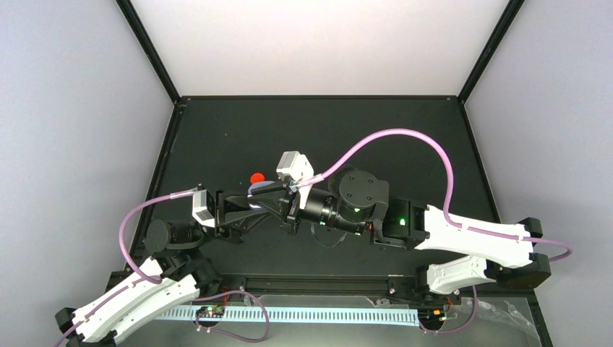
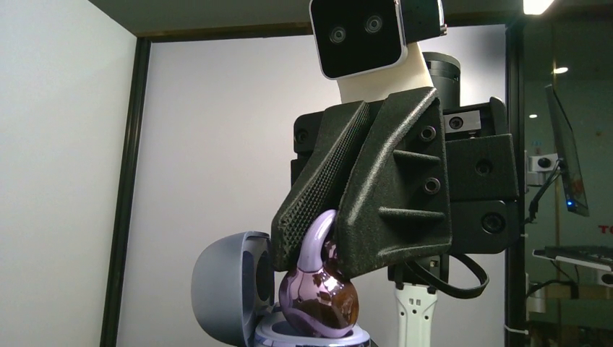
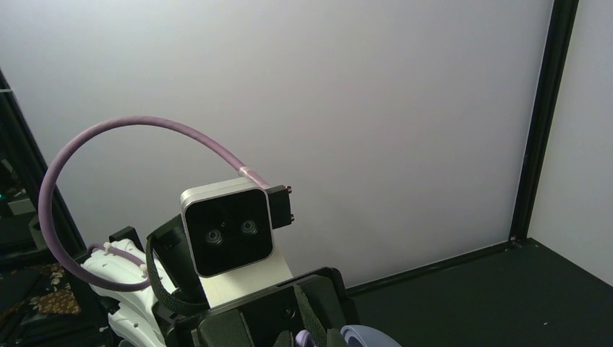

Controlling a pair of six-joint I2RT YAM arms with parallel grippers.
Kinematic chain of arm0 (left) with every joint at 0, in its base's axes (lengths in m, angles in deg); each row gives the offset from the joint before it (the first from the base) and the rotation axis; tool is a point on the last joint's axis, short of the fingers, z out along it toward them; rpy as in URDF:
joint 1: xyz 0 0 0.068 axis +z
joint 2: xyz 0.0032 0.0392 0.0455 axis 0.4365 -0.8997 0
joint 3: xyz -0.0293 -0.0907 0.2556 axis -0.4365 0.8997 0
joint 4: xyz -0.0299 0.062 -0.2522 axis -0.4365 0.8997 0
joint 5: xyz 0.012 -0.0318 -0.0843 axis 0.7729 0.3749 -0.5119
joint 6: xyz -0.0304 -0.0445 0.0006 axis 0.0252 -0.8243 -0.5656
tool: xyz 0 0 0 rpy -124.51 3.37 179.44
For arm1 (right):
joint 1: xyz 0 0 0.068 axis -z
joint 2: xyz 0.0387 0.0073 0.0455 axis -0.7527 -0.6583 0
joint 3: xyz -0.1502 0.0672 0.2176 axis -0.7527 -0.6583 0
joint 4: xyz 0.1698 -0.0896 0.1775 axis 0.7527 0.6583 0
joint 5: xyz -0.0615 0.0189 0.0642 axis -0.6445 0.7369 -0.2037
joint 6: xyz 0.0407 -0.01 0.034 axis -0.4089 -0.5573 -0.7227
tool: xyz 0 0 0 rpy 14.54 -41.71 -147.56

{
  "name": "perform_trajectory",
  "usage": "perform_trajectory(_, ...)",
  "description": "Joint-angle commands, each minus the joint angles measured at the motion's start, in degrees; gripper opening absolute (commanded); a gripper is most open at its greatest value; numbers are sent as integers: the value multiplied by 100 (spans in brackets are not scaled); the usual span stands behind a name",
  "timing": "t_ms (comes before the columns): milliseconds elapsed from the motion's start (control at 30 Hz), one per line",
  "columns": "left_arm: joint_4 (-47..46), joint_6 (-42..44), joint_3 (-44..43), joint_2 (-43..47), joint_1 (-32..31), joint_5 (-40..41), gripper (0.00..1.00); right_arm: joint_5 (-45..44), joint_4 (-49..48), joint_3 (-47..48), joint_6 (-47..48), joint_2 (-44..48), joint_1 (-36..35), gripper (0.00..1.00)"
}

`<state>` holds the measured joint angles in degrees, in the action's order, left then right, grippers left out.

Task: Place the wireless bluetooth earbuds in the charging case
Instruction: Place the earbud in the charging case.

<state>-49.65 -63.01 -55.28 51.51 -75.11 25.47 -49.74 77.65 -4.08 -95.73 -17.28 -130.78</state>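
The charging case (image 2: 224, 289) stands open, its lid up at the left and its base (image 2: 289, 337) at the bottom edge of the left wrist view. My right gripper (image 2: 334, 246) comes down from above, shut on the stem of a glossy purple earbud (image 2: 322, 300). The bud's round body rests in a well of the base. In the top view my left gripper (image 1: 260, 196) holds the case (image 1: 257, 190) at the table's middle, and my right gripper (image 1: 288, 189) meets it from the right. The right wrist view shows the lid (image 3: 369, 337) and a bit of the bud (image 3: 303, 340). A second earbud is not in view.
A round red cap (image 1: 256, 177) lies on the black mat (image 1: 405, 137) just behind the case. The left arm's wrist camera (image 3: 228, 235) faces the right wrist closely. White walls enclose the mat at the back and sides.
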Motion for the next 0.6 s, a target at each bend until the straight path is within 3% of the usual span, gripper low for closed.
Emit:
perform_trajectory(0,-225,-79,-244,-3,-25,-55,2,113,100,102,90,-48,-41,1)
perform_trajectory(567,-393,-269,-209,162,-25,-20,2,-209,514,-118,90,136,-41,1)
